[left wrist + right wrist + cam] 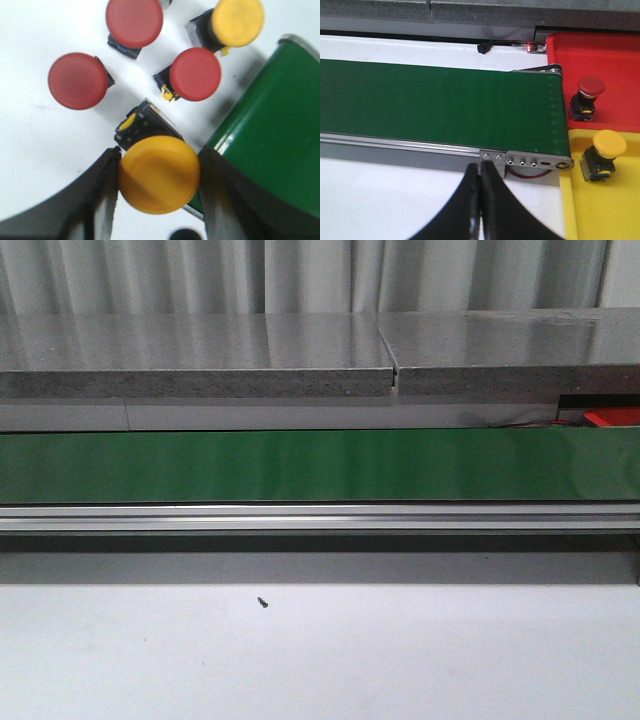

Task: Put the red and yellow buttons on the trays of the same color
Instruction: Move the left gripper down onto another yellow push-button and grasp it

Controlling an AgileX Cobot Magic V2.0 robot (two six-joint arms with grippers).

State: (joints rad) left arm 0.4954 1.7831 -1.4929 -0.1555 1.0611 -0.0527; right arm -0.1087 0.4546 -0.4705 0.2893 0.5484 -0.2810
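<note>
White desk (320,660) with a green conveyor belt (320,465) running across it, empty along its visible length. At the belt's far right end stand a red tray (615,55) and a yellow tray (605,215), each already holding one matching button: a red button (587,95) and a yellow button (605,152). At the other end, beside the belt, lie three red buttons (77,81) and a second yellow one (237,22), loose on the desk. The left claw (159,175) brackets a yellow mushroom button (159,174); its fingers (100,195) have closed on it, and the button is being carried. The right claw (481,200) hangs empty over the desk by the belt's edge, fingers pressed together. Step in hand: carrying a yellow button. The next move is probably transfer onto the belt.
</note>
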